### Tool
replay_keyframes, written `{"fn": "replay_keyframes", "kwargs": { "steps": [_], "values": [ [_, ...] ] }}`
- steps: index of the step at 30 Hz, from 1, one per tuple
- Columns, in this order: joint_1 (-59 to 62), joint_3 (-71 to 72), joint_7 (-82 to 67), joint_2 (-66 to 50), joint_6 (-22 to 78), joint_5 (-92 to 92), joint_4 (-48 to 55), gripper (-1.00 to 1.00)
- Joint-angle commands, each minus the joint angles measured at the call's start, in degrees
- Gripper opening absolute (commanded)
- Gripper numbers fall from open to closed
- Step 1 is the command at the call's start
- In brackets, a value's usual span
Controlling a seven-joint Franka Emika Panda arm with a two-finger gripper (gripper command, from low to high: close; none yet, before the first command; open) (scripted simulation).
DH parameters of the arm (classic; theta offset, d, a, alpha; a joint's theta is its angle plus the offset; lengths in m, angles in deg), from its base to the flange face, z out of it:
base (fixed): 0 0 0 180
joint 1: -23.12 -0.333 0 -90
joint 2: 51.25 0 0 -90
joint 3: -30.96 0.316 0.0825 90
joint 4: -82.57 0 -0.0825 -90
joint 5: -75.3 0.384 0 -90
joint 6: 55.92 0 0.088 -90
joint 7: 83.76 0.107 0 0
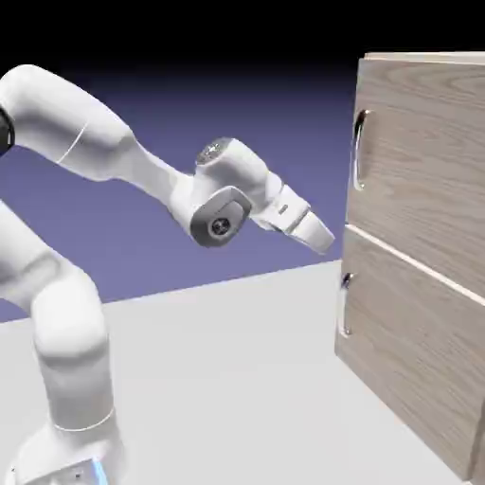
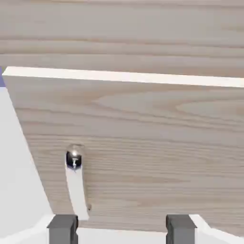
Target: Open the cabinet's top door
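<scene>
The cabinet [image 1: 417, 256] of light wood grain fills the exterior view's right side. Its top door [image 1: 426, 152] is closed, with a long silver loop handle [image 1: 360, 150] at its left edge. My gripper [image 1: 324, 241] hovers left of the cabinet, below that handle and near the seam between the doors, touching nothing. In the hand view the fingertips [image 2: 62, 228] stand apart with nothing between them, so the gripper [image 2: 121, 231] is open. It faces the lower door [image 2: 143, 143] and its short handle [image 2: 76, 186]. The top door [image 2: 124, 33] shows above the pale seam.
The lower door [image 1: 407, 350] carries a short handle [image 1: 346, 305] just below my gripper's height. The white arm [image 1: 123, 152] reaches in from the left over the pale tabletop [image 1: 227, 379].
</scene>
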Motion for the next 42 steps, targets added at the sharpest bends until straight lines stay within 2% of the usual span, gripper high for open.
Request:
{"fn": "replay_keyframes", "kwargs": {
  "steps": [1,42],
  "values": [
    [0.82,0.84,-1.93,0.17,0.12,2.5,0.48,0.0],
    [34.58,35.36,-81.1,7.13,5.13,104.68,20.11,0.0]
  ]
}}
